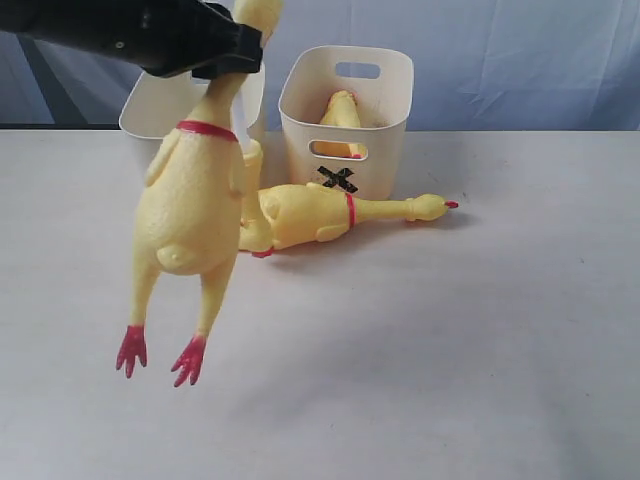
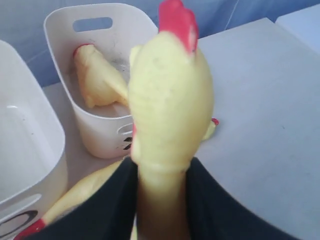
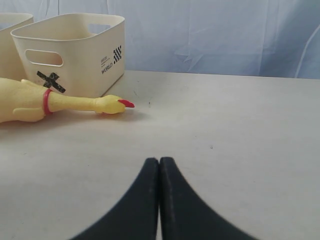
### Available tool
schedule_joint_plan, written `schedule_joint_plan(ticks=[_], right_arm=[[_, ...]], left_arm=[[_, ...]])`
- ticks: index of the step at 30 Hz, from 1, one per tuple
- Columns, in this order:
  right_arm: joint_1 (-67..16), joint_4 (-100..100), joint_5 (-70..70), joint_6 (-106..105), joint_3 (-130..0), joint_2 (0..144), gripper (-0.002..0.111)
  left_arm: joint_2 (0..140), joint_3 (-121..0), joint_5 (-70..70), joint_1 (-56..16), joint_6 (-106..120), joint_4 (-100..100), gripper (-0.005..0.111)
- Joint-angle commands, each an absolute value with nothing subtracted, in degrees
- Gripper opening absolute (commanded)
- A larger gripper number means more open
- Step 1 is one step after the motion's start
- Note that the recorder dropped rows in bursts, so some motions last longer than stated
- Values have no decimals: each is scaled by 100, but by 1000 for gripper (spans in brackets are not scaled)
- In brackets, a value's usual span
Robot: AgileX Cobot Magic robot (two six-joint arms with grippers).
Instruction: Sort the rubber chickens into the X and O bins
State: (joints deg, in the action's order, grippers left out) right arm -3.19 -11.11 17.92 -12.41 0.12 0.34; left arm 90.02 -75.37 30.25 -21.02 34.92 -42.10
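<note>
Jaws: the left gripper (image 1: 234,62) clamps the neck of a dangling rubber chicken (image 1: 190,215), the right gripper (image 3: 159,167) is closed, empty, over open table (image 3: 240,115) right of the X bin (image 3: 92,47) printed "WORLD".

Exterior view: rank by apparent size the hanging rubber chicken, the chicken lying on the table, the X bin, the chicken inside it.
1. hanging yellow rubber chicken, nearest the camera
2. cream plastic X-marked bin
3. yellow rubber chicken lying down
4. yellow chicken inside the bin, mostly hidden
</note>
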Motion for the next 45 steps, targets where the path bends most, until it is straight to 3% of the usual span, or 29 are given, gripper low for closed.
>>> schedule_joint_plan(ticks=[1,10,28,40,45], right_arm=[[-346,-1129,1749,-1258,0,0,-1],[-346,-1129,1749,-1258,0,0,-1],[-346,-1129,1749,-1258,0,0,-1],[-346,-1129,1749,-1258,0,0,-1],[-346,-1129,1749,-1258,0,0,-1]], left_arm=[[8857,-7548,3339,-1599,3467,-4561,0],[8834,-7548,4358,-992,3737,-4665,0],[9356,-7612,5896,-929,4863,-5310,0],[9870,-7612,5595,-929,5058,-5431,0],[9870,-7612,5523,-929,5167,-5503,7]])
